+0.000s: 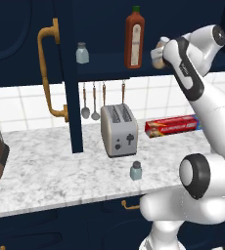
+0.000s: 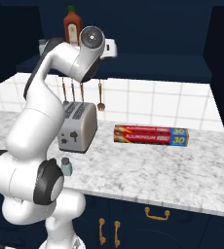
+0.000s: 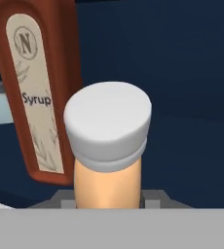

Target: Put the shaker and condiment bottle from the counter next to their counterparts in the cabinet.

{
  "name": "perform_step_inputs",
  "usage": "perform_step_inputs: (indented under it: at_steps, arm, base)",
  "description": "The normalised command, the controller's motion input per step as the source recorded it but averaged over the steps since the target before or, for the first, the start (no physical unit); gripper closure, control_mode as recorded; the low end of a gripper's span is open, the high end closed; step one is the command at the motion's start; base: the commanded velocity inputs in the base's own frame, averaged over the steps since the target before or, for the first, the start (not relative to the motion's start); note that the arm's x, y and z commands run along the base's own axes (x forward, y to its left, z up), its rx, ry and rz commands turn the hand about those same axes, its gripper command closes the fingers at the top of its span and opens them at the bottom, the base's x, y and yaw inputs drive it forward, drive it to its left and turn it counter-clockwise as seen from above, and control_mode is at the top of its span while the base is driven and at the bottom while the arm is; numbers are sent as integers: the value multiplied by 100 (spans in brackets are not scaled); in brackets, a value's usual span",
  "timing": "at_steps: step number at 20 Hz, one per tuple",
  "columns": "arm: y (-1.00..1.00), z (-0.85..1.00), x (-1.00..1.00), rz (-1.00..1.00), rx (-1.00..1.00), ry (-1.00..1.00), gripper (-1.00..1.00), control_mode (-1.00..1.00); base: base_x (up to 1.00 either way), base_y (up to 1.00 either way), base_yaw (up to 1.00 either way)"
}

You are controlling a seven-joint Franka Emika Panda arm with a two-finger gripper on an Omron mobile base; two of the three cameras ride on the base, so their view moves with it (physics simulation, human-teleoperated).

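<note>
My fingers are clenched on the small condiment bottle (image 3: 108, 146), which I hold up at the cabinet (image 1: 26, 29) shelf just beside the tall syrup bottle (image 1: 134, 40), and if I drift sideways while setting it down I could knock that tall bottle over, I judge.

The small tan-orange bottle (image 3: 107, 182) wore a white cap. The tall red-brown sauce bottle (image 1: 134, 41) had a green cap and cream label. The white-grey marbled worktop (image 1: 60, 171) carried a silver toaster (image 1: 118, 130), a teal-tinted glass shaker (image 1: 136, 171) and a red foil box (image 2: 151, 134) with a blue end.
</note>
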Motion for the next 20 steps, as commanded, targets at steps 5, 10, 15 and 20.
perform_step_inputs:
  at_steps: [5, 10, 15, 20]
  arm:
    - [15, -2, 21, 4, -2, -7, 100, -100]
    - [2, -8, 35, 0, -2, -4, 100, -100]
    - [3, -3, 37, 0, -1, 1, 100, -100]
    - [6, 0, 37, 0, 0, 1, 100, -100]
  base:
    - [0, 0, 0]
    - [0, 0, 0]
    - [0, 0, 0]
    - [0, 0, 0]
